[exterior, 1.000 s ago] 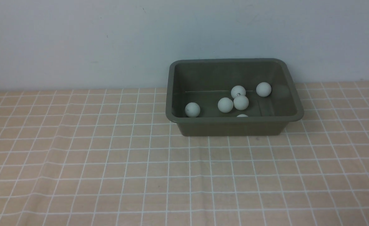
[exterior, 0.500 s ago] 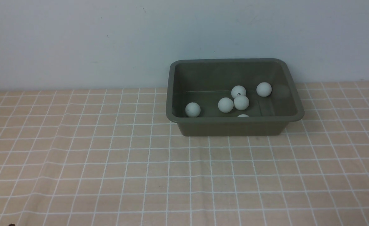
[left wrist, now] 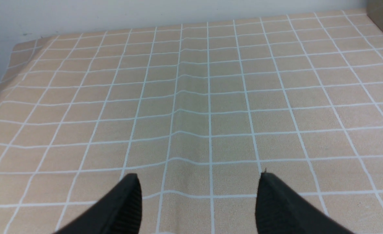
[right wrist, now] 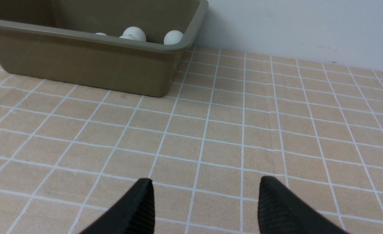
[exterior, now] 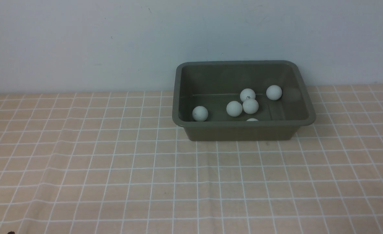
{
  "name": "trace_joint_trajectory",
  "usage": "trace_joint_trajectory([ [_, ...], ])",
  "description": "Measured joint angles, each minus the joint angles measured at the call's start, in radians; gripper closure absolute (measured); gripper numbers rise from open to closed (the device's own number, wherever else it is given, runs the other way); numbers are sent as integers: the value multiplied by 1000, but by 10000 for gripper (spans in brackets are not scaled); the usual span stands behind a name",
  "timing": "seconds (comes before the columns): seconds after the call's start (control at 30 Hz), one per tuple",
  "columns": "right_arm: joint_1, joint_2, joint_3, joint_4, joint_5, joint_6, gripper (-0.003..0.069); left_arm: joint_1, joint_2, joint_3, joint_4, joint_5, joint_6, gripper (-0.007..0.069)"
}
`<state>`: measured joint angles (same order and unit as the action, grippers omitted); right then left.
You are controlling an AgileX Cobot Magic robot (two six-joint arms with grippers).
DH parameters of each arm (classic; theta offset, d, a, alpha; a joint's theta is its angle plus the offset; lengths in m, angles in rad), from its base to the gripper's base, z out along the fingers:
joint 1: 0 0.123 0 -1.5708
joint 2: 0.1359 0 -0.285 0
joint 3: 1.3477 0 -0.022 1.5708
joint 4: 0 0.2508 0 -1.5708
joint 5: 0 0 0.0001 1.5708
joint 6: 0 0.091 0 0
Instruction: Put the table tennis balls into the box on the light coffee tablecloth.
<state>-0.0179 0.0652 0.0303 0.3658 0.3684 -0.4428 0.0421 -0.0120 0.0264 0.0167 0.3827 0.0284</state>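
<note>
Several white table tennis balls (exterior: 234, 108) lie inside the olive-green box (exterior: 243, 132), which stands at the back right of the light coffee tablecloth (exterior: 113, 169). One ball (exterior: 252, 120) is half hidden behind the box's front rim. In the right wrist view the box (right wrist: 80, 65) stands well ahead of my right gripper (right wrist: 206, 187), with several balls (right wrist: 173, 36) showing over its rim. That gripper is open and holds nothing. My left gripper (left wrist: 199, 183) is also open and holds nothing, over bare cloth far from the box.
A pale wall (exterior: 80, 42) rises right behind the box and the cloth's far edge. The cloth is wrinkled along a fold (left wrist: 178, 97) in front of the left gripper. Its left edge (left wrist: 6, 74) drops off beside the wall.
A small dark tip has come into the bottom left corner of the front view. The balls and the box have stayed where they were.
</note>
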Motion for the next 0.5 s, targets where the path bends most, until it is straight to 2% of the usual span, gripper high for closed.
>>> trace_joint_trajectory([
  [0.5, 0, -9, 0, -11, 1, 0, 260, 0, 0, 0, 0, 0, 0, 232],
])
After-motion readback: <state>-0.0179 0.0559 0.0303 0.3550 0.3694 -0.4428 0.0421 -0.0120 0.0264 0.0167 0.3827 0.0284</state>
